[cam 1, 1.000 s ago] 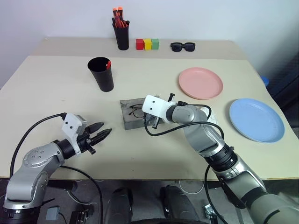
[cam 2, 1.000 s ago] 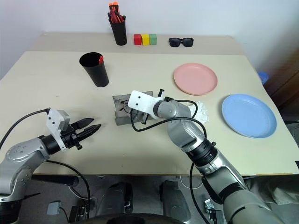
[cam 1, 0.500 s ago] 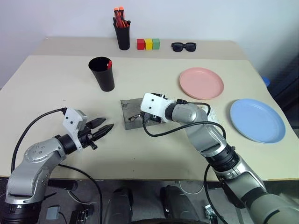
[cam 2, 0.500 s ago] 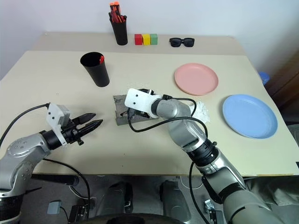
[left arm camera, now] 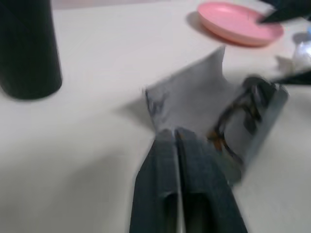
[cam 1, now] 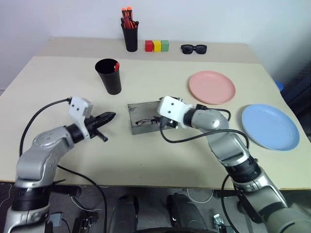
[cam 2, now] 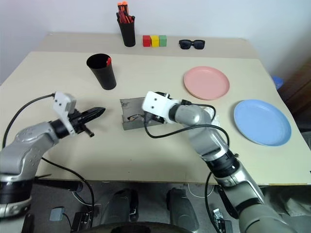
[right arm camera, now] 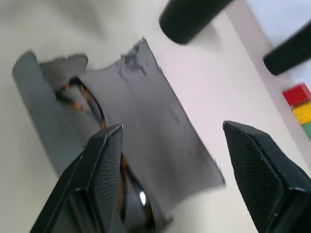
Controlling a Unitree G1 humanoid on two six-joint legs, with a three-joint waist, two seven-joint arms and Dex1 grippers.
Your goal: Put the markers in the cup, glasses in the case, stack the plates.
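Starting at our left gripper [cam 1: 108, 117], we have the two black fingers pressed together with nothing between them, their tips aimed at the grey case [cam 1: 146, 116] just ahead. Our guess is that the shut fingers serve as a blunt pusher, either to steady the case or to fold its flap over. Beyond those fingertips stands the cup [cam 1: 108, 76], with a red marker [cam 1: 115, 65] poking above its rim; whether the second marker sits inside we cannot tell, since the dark wall hides the contents. Further back, a smaller pen pot [cam 1: 130, 35] holds orange-capped pens.

The case lies open between the two grippers, and the glasses [right arm camera: 90, 108] rest inside it, tucked against the raised edge nearest our right fingers. Our right gripper [right arm camera: 172, 182] hangs over that side with its fingers spread wide, holding nothing. We judge it has let the glasses go and that the case is yet to be closed. From the head camera the frame is a thin dark scribble, partly behind the gripper's white housing, so we cannot say whether the arms are folded flat.

Past the right fingers the pink plate [cam 1: 212, 87] and the blue plate [cam 1: 270, 126] lie well apart, not yet stacked. Three coloured blocks [cam 1: 157, 45] and black sunglasses [cam 1: 193, 48] sit at the back.
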